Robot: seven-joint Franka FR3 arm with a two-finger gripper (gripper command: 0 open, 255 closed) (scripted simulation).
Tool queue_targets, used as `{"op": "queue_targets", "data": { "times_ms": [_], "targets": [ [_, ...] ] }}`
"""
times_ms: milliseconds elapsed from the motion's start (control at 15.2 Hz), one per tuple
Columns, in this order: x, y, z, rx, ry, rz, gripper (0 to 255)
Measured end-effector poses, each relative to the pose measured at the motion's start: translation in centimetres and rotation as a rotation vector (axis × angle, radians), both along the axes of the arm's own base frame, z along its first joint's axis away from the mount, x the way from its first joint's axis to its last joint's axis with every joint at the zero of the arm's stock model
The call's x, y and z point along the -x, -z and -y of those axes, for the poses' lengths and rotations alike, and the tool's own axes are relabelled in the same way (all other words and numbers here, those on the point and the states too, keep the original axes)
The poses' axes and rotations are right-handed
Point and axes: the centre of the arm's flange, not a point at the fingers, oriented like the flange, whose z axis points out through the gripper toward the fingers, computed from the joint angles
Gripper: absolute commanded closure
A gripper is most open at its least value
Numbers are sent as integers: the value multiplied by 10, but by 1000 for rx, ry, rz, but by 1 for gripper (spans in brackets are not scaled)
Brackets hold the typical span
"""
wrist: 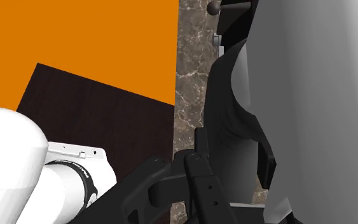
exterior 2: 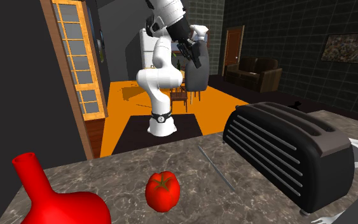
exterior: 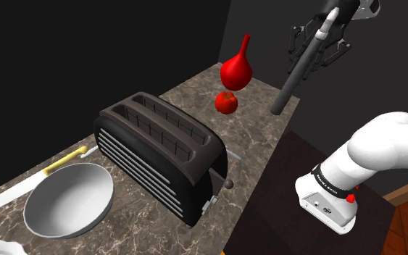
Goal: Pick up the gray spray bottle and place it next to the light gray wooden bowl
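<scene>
Claw (exterior: 324, 38) clamped on the dark gray spray bottle (exterior: 294, 76), high over the stone counter (exterior: 264, 141) edge.

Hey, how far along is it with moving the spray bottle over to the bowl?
Done: the gray spray bottle is up off the marble counter, in the air. In hand: the gripper is shut on it, high near the stand. Left: carry it past the black toaster to the light gray bowl and set it down beside the bowl.

Glossy white arm (exterior 2: 153, 79) of rounded segments, dark joints, a black white-marked band (exterior 2: 161, 116) near its base, and an all-black pincer (exterior 2: 194, 57).
</scene>
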Motion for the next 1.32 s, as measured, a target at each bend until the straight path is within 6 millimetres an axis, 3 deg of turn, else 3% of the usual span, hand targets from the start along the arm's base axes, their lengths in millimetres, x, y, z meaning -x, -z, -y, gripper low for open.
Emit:
{"op": "queue_targets", "data": {
  "times_ms": [462, 792, 1320],
  "targets": [
    [-1, -33, -8, 1, 0, 0, 255],
    [-1, -36, -64, 1, -1, 0, 255],
    [4, -37, -173, 2, -1, 0, 255]
  ]
}}
